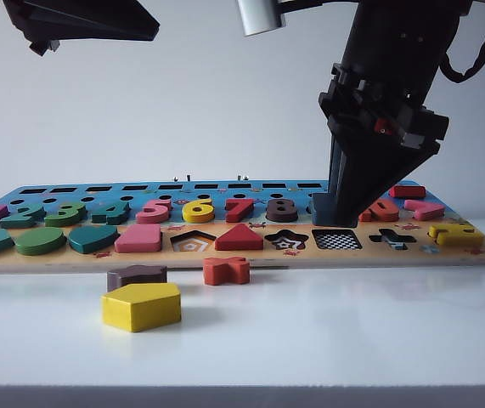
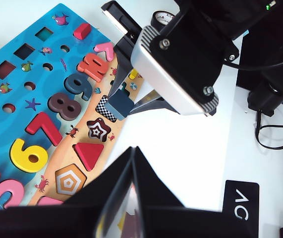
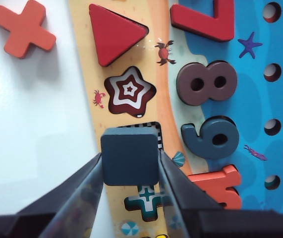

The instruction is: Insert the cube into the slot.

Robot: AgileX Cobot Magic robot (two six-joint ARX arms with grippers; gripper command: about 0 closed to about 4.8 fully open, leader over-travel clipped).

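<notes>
Bright, even light; soft shadows

Dark navy cube [image 3: 130, 155], black-and-white checkered slot [image 1: 336, 240], blue-and-tan board [image 1: 250, 257], yellow pentagon [image 1: 141, 307].

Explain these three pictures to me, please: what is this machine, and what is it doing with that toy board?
It is a robot with two arms, each ending in a two-finger claw. One picture looks across the white table; the other two come from cameras on each wrist. On the table lies a wooden puzzle board with numbers and shapes. In front of it lie a yellow pentagon, an orange cross and a brown piece. The right claw grips the dark cube above the checkered square slot. The left claw hangs aside, apparently shut and empty.
</notes>
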